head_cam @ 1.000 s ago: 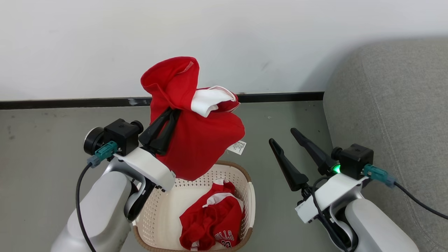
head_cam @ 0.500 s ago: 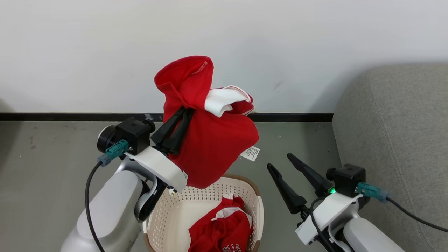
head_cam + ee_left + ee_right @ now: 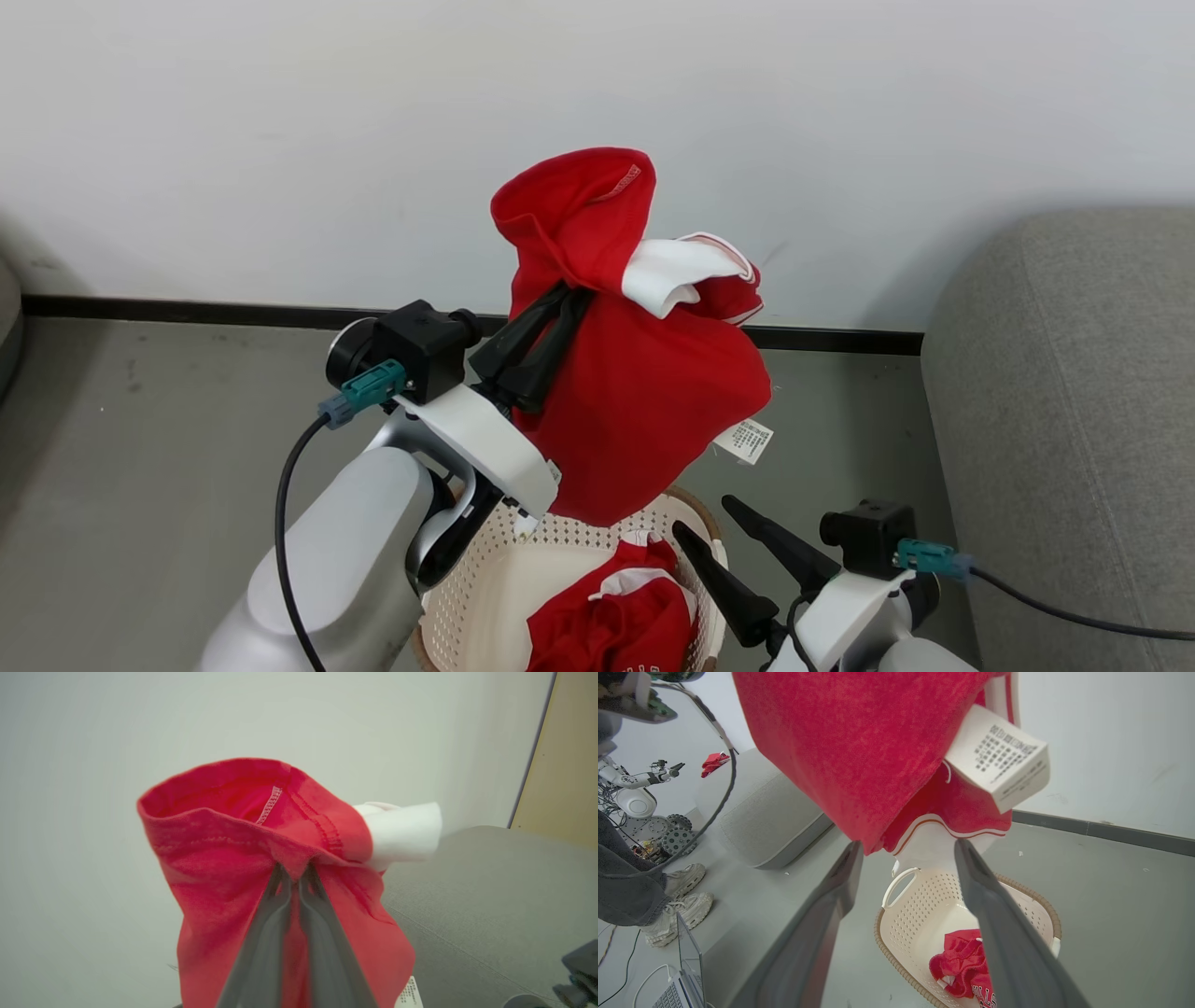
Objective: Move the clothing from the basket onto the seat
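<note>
My left gripper (image 3: pixel 558 297) is shut on a bright red garment (image 3: pixel 644 401) with white trim, holding it bunched in the air above the basket (image 3: pixel 485 597). A white label (image 3: pixel 744 441) dangles from its right side. In the left wrist view the fingers (image 3: pixel 261 942) pinch the red fabric (image 3: pixel 224 858) tight. A second red garment (image 3: pixel 616 625) with dark lettering lies in the cream basket (image 3: pixel 924 900). My right gripper (image 3: pixel 707 515) is open and holds nothing, right of the basket rim and below the hanging garment (image 3: pixel 859 742). The grey sofa (image 3: pixel 1074 420) stands to the right.
A white wall and a black baseboard (image 3: pixel 187 313) run behind the basket. In the right wrist view a second grey seat (image 3: pixel 770 816), a person's legs and shoes (image 3: pixel 672 891), a laptop (image 3: pixel 682 970) and another robot (image 3: pixel 630 788) are off to one side.
The head camera has tilted up and turned, shifting the scene right and down. My left gripper has raised the red garment slightly rightward. The right gripper has sunk lower, closer to the basket.
</note>
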